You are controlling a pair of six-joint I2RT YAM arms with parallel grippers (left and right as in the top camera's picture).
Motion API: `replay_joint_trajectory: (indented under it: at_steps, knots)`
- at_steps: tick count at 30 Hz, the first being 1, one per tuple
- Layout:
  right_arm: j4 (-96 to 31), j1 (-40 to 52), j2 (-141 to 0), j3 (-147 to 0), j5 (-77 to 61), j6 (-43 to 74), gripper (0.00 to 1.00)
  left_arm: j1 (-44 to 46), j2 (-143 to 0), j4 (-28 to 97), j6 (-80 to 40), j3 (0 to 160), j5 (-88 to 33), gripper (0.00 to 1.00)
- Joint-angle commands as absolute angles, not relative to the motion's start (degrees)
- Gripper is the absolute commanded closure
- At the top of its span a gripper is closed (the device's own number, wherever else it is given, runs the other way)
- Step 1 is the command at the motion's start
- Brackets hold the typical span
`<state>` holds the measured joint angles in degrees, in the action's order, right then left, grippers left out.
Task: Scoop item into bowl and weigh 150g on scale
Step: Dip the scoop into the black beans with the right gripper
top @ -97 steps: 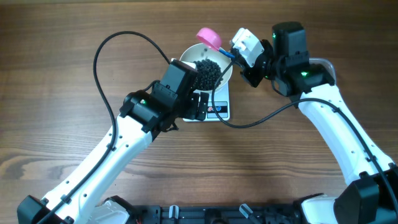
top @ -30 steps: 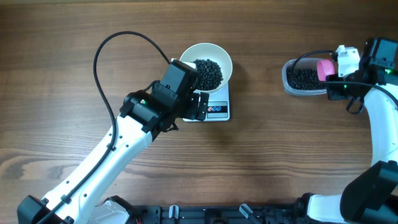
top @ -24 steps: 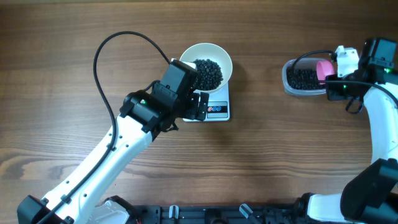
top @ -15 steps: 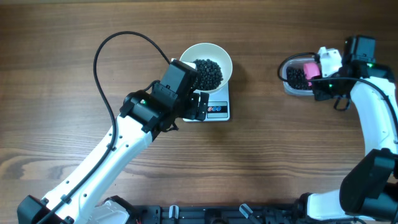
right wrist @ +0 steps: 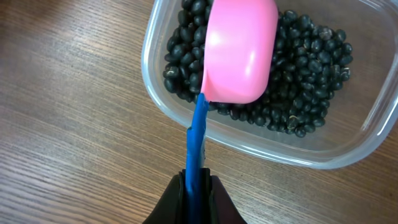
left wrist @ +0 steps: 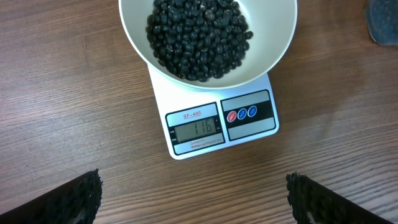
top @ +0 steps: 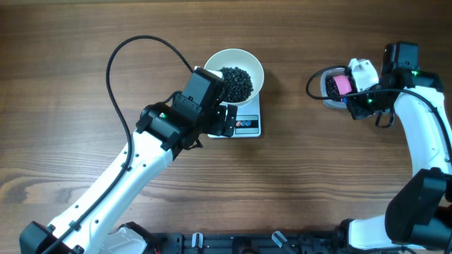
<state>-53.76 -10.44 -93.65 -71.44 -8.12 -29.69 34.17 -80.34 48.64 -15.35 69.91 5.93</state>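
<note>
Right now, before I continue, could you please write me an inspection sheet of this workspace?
Surface: brown wooden table, bare wood, no spills seen.
Job's things: round white bowl of small black beans sits on the flat white scale; display appears to read 116. Clear plastic tub holds more beans, pink scoop over them.
Clutter: nothing seen.
Grippers: left gripper open, empty, before the scale; right gripper shut on the scoop's blue handle.
Cables: black cable loops over the table by the left arm; another beside the tub.
Surroundings: nothing seen.

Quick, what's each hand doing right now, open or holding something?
Left hand: open, holding nothing.
Right hand: closed on the pink scoop, by its blue handle.
</note>
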Motion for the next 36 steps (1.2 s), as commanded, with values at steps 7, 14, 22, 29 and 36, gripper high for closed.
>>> replay_joint_trajectory:
  at_steps: [7,14,22,29,36]
  knots:
    - [-55.35,-10.44,-94.70,-71.59,-13.54,-32.82,0.96,34.39,-79.50,48.64,-15.86,69.54,5.43,0.00]
    - [-56.27,-14.87,-94.70,-71.59,-20.71,-32.67,0.96,34.39,-79.50,48.64,-15.86,69.54,5.43,0.00]
    - [-56.75,-16.97,-95.26,-71.59,-25.39,-30.70,0.96,34.39,-79.50,48.64,-15.86,69.54,5.43,0.00]
    - [-56.34,-16.97,-98.72,-71.59,-25.67,-26.46,0.96,34.39,-79.50,48.64,-15.86,69.54,5.43,0.00]
    - [-56.05,-16.97,-98.80,-71.59,-28.21,-24.08,0.96,34.39,-79.50,48.64,-15.86,69.54,5.43,0.00]
